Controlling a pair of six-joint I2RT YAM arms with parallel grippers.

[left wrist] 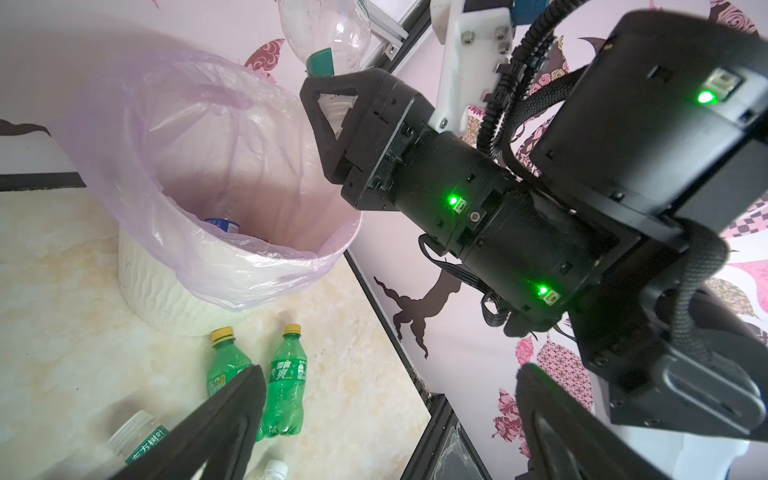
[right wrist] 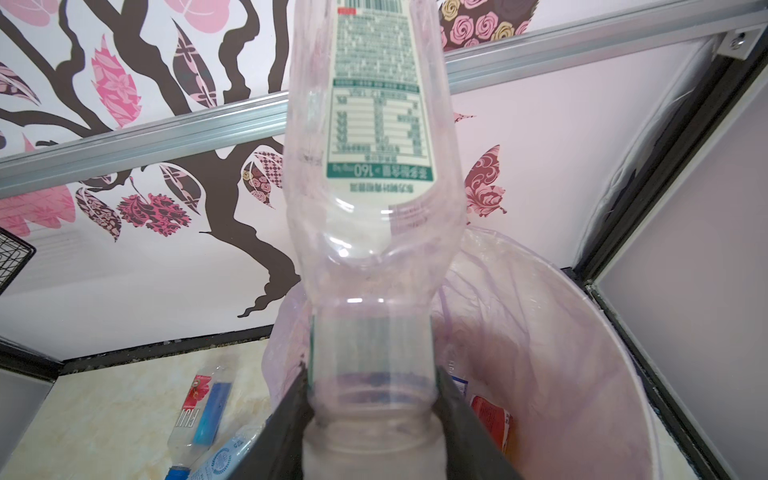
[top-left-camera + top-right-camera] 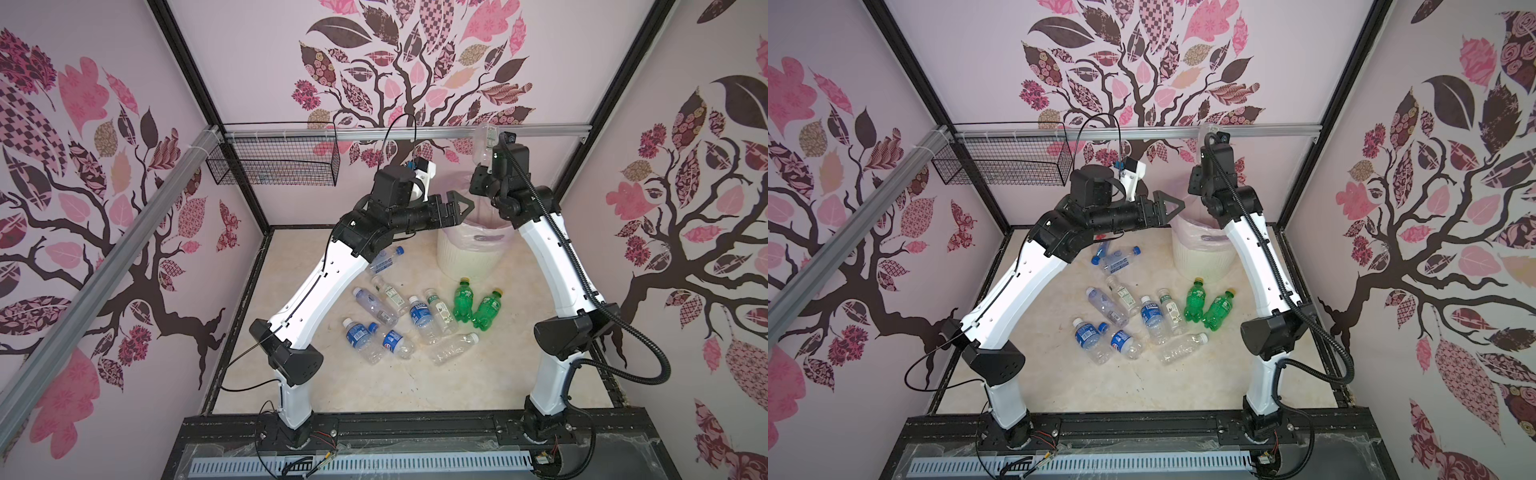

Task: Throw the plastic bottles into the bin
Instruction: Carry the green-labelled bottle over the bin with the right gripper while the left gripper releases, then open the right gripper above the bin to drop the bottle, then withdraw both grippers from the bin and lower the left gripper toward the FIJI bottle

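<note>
1. Right gripper (image 2: 374,399) is clamped on a clear bottle (image 2: 374,187) with a green-and-white label. The jaws pinch it near the neck, and the long body stands up above them at the upper right of centre in both top views.
2. Left gripper (image 3: 455,206), at the centre of both top views, stands wide open and empty, close to the bin's nearer rim.
3. The bin (image 3: 457,257), lined with a pale pink bag, sits right of centre below the held bottle. The wrist views show a few bottles already lying inside.
4. The loose bottles (image 3: 395,316) are scattered on the floor at centre frame. Two green ones (image 3: 473,305) lie just beside the bin's base.
5. Risk: the grip is low on a tall, light bottle, so on release it will probably tip rather than drop straight. It could strike the rim and bounce out onto the floor.
6. Risk: in the right wrist view the bottle lines up with the left part of the opening, where the bag stands bunched. The slack plastic could deflect it outside.
7. Risk: both arms crowd the same rim, so a sideways move by either could bump the other or nudge the bin.
</note>
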